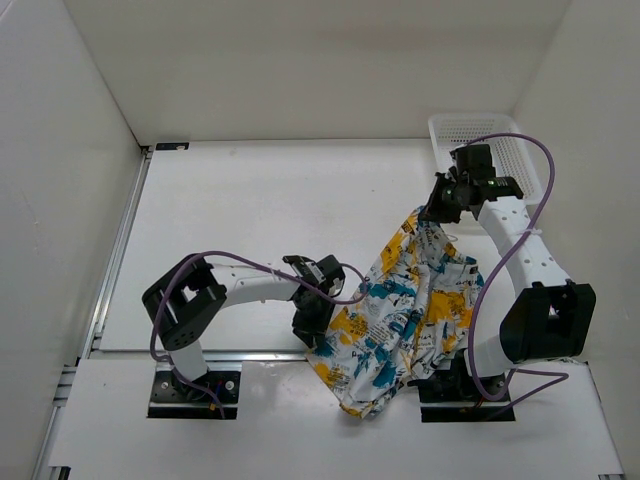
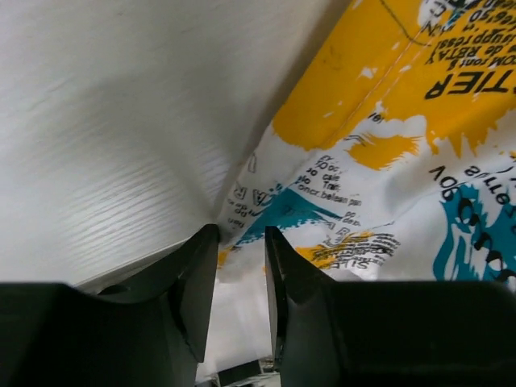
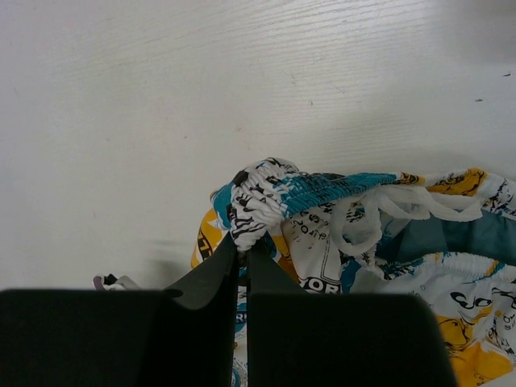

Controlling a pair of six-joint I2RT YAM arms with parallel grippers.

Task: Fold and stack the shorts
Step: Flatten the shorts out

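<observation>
One pair of shorts [image 1: 400,310], white with teal, yellow and black print, lies stretched across the right front of the table, and its lower end hangs over the front edge. My right gripper [image 1: 430,214] is shut on the bunched elastic waistband [image 3: 266,201] and holds that end lifted; the white drawstring [image 3: 363,230] hangs loose beside it. My left gripper [image 1: 308,328] is low at the shorts' left edge. In the left wrist view its jaws [image 2: 240,235] stand a little apart, with the printed hem [image 2: 387,161] just at the fingertips.
A white plastic mesh basket [image 1: 470,120] stands at the back right corner, behind the right arm. White walls close in the table on three sides. A metal rail [image 1: 200,352] runs along the front edge. Purple cables loop off both arms.
</observation>
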